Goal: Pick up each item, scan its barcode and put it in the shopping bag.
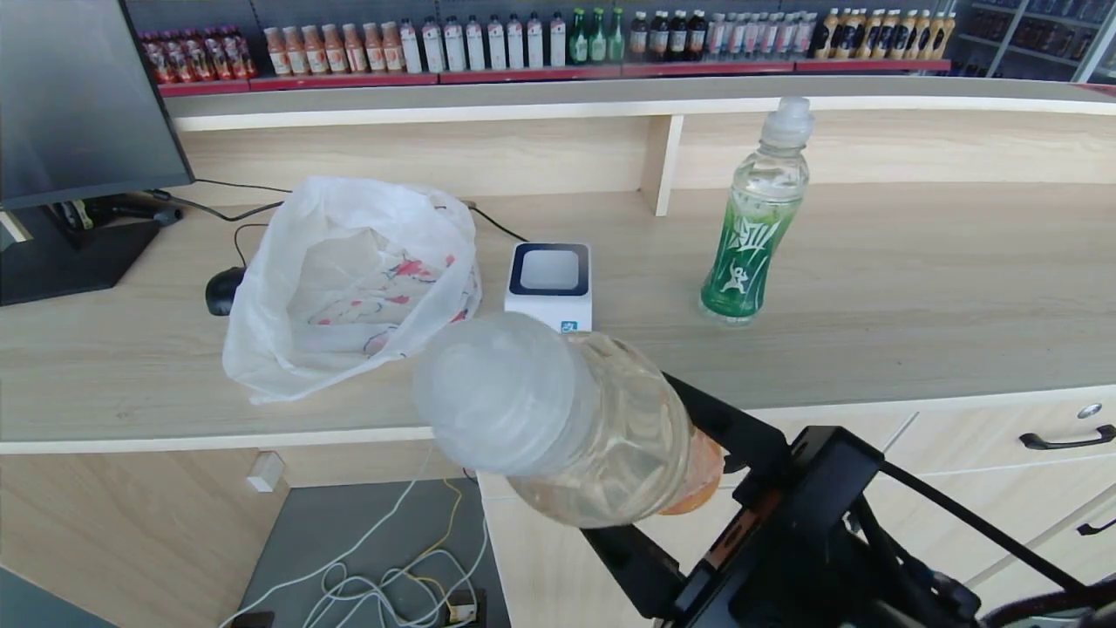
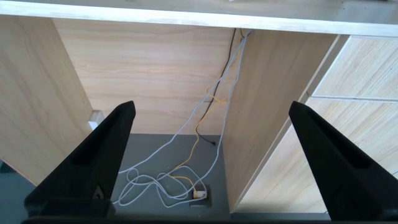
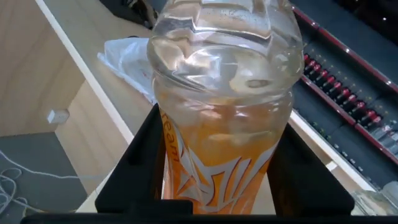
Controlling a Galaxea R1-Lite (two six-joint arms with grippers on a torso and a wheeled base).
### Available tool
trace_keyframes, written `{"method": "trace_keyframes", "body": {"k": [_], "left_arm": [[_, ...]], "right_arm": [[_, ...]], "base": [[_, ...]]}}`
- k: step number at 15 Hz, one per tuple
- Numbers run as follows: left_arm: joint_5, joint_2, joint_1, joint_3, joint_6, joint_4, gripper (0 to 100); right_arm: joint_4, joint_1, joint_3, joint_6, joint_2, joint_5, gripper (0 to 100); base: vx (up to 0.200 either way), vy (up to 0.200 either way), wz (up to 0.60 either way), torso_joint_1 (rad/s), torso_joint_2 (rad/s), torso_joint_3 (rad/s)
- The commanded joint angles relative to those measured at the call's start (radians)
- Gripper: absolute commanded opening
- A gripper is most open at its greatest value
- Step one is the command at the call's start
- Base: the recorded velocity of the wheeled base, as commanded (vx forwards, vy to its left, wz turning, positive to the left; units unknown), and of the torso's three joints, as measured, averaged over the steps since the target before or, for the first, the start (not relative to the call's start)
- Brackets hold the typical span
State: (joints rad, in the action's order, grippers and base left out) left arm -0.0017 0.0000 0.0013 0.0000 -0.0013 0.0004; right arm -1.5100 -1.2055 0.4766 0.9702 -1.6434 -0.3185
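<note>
Right wrist view: the right fingers [image 3: 140, 162] clamp the orange bottle [image 3: 217, 149] at its label, held aloft near the worktop's [image 1: 915, 296] front edge. Its barcode should squarely face the scanner [image 1: 549, 283] beside the shopping bag [image 1: 349, 279]. The left fingers [image 2: 99, 162] gape wide, empty.

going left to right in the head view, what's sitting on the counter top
monitor → mouse → shopping bag → scanner → green bottle. The orange bottle in the right gripper hangs in front of the counter, not on it, so it is left out.
</note>
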Motion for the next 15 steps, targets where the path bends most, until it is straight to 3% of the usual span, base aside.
{"method": "trace_keyframes", "body": {"k": [1,4,7,15], "left_arm": [[0.0,0.0,0.0,0.0,0.0,0.001,100],[0.0,0.0,0.0,0.0,0.0,0.001,100],[0.0,0.0,0.0,0.0,0.0,0.001,100],[0.0,0.0,0.0,0.0,0.0,0.001,100]], "right_arm": [[-0.001,-0.016,-0.009,0.091,0.001,0.021,0],[-0.001,-0.049,0.01,0.196,0.019,0.101,0],[-0.001,-0.075,0.004,0.38,0.033,0.107,0],[-0.001,-0.085,0.0,0.665,0.028,0.136,0]], "base": [[0.0,0.0,0.0,0.0,0.0,0.0],[0.0,0.0,0.0,0.0,0.0,0.0],[0.0,0.0,0.0,0.0,0.0,0.0],[0.0,0.0,0.0,0.0,0.0,0.0]]}}
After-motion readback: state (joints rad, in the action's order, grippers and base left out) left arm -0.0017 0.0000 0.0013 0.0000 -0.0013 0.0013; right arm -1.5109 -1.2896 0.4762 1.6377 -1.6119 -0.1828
